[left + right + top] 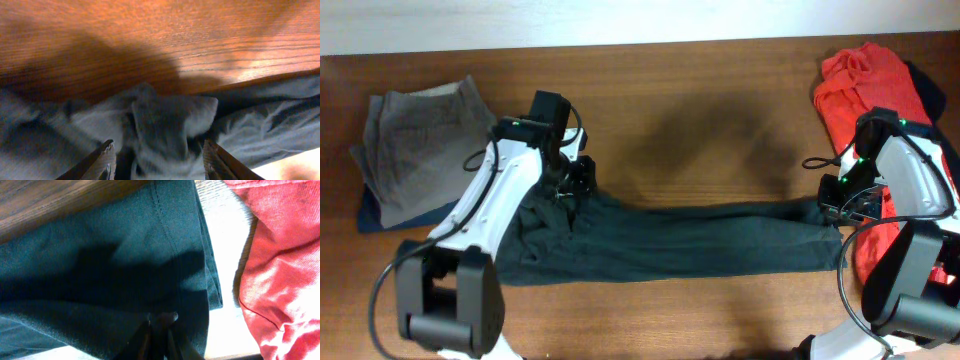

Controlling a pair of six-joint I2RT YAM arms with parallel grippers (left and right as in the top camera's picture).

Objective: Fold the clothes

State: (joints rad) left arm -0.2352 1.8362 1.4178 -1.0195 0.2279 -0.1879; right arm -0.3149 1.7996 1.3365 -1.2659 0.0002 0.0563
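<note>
Limp, dark charcoal soft-fabric trousers (pixel 700 240) will sag. Pinch the bunched waistband between the open, empty left claw (pixel 158 146). The right claw (pixel 160 320) is closed over the hem, hold unclear.

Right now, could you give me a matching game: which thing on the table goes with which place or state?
1 trousers
2 red garment
3 grey garment
4 left gripper

a folded, left end
b open
c right end
d spread across the middle

Pairs: 1-d, 2-c, 3-a, 4-b
</note>
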